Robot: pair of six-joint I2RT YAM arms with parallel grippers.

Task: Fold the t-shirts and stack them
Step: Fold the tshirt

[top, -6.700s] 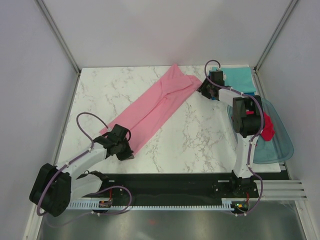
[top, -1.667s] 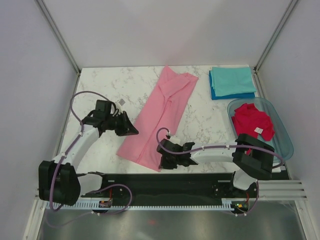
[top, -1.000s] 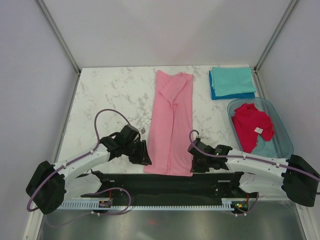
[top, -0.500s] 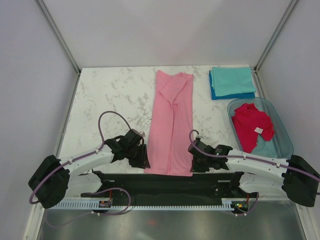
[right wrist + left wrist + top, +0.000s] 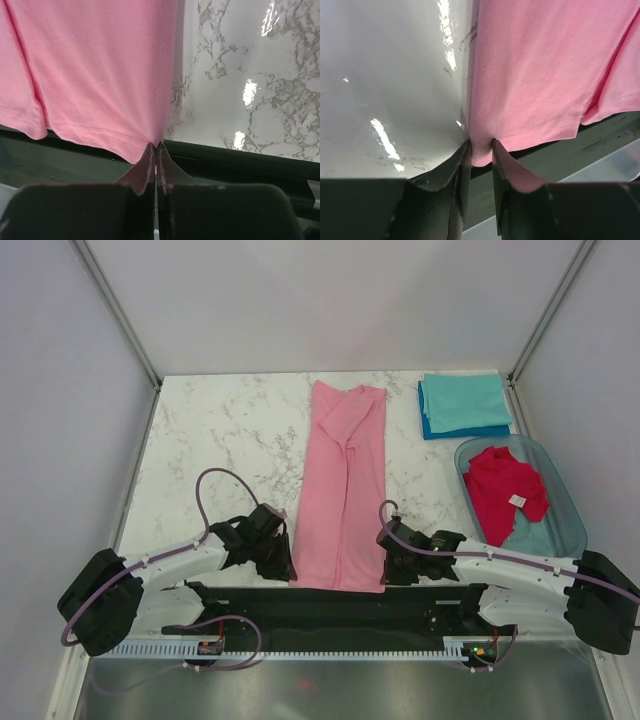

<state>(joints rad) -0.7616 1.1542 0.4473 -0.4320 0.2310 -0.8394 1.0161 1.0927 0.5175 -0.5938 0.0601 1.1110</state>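
A long light pink t-shirt lies folded lengthwise down the middle of the marble table, its hem at the near edge. My left gripper sits at the hem's near left corner. In the left wrist view its fingers are closing around a bunched pink corner. My right gripper is at the near right corner, and its jaws are shut tight on the pink hem. A folded teal t-shirt rests on a blue one at the back right. A crimson t-shirt lies crumpled in the tub.
The clear bluish plastic tub stands at the right edge of the table. A black strip runs along the near edge under the hem. White walls with metal posts enclose the back and sides.
The left gripper has slid a little nearer along the pink t-shirt's left edge to its near corner and is now slightly open. The right gripper has moved from the back to the near edge, and the shirt now lies straight instead of slantwise.
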